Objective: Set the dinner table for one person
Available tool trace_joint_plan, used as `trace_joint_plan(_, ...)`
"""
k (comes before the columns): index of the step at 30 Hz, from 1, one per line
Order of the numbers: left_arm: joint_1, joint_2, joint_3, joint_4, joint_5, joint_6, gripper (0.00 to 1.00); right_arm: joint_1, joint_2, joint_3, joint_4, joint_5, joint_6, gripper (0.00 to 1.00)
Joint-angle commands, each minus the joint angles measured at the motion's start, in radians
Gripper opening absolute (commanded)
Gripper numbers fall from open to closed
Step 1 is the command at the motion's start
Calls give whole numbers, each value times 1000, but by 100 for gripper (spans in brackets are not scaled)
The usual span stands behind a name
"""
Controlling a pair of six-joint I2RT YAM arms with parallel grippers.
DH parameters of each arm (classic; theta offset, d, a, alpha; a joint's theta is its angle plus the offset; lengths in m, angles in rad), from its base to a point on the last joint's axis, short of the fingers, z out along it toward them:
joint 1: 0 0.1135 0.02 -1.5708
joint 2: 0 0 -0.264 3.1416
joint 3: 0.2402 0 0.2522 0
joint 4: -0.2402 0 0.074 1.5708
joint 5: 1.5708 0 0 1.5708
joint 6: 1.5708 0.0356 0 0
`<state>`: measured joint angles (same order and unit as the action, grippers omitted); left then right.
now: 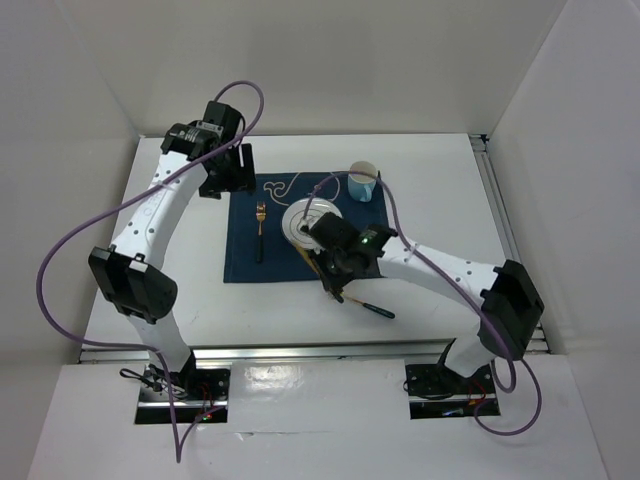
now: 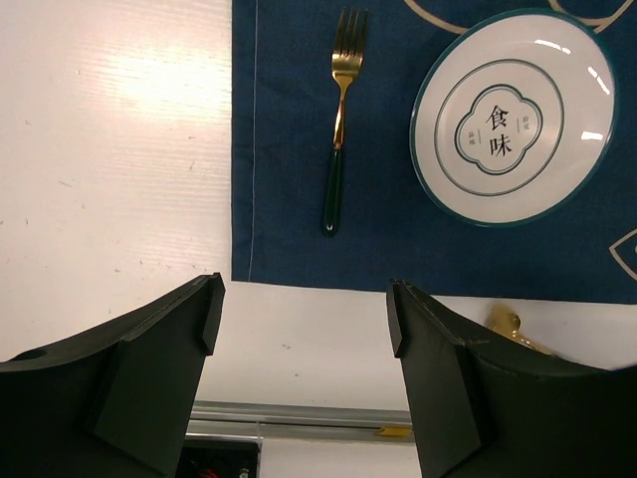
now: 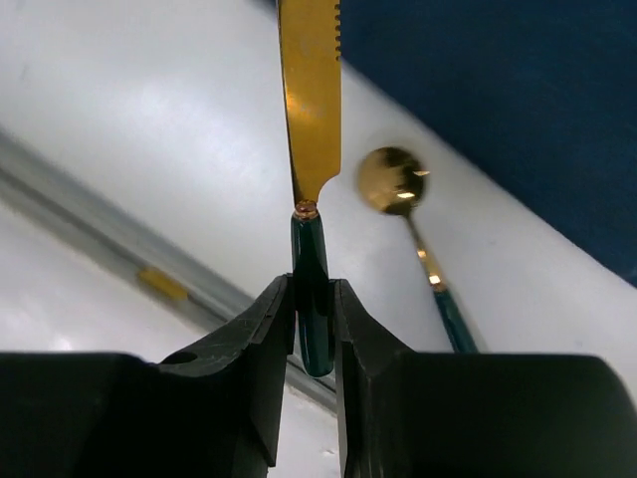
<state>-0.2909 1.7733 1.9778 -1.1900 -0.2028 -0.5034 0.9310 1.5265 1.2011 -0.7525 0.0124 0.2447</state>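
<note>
right hand [image 3: 314, 291] clamped on the knife [image 3: 311, 100] by its green handle, gold blade serrated (left hand [image 2: 304, 304] apart).

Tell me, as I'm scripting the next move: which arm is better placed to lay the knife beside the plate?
Right. The right gripper is shut on the knife by its green handle, near the plate. The left gripper is open, empty and off the fork's side of the placemat.

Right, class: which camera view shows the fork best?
The left wrist view: the fork lies whole and sharp on the blue placemat, gold tines and dark handle clear. The top view shows it tiny; the right wrist view misses it.
</note>
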Motion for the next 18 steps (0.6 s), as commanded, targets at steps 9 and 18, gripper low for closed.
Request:
trace_joint_plan(9, 15, -118, -111, 27, -7, -37, 84, -316, 218, 83, 65, 97, 308, 0)
trace_joint_plan(18, 24, -127, -132, 36, 2, -27, 84, -414, 343, 136, 162, 86, 308, 0)
